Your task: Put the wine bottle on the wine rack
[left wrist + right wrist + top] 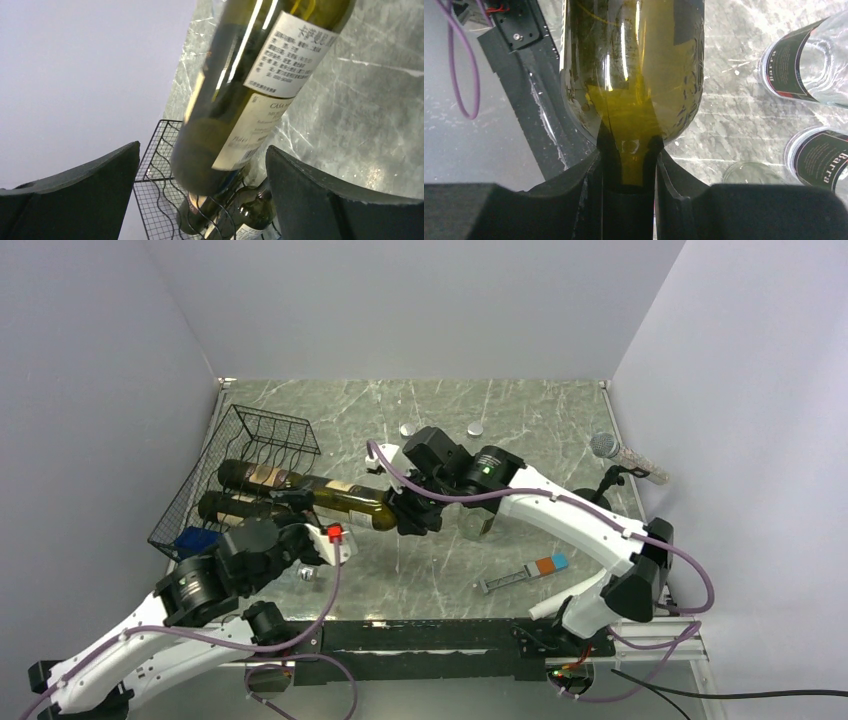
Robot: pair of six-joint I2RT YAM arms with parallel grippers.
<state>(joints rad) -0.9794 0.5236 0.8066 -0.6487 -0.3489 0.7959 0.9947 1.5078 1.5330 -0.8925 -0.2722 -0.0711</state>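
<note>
The olive-green glass wine bottle (350, 500), white-labelled, hangs nearly horizontal, its base reaching the right edge of the black metal-wire lattice wine rack (265, 435) at the far left.

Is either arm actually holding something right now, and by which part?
The right gripper is clamped on the neck of the wine bottle. The left gripper is open and holds nothing.

White arm links (575, 508) with black joints (190, 590); purple cables (337, 570); black fingers (330, 200); green light (487, 468)
</note>
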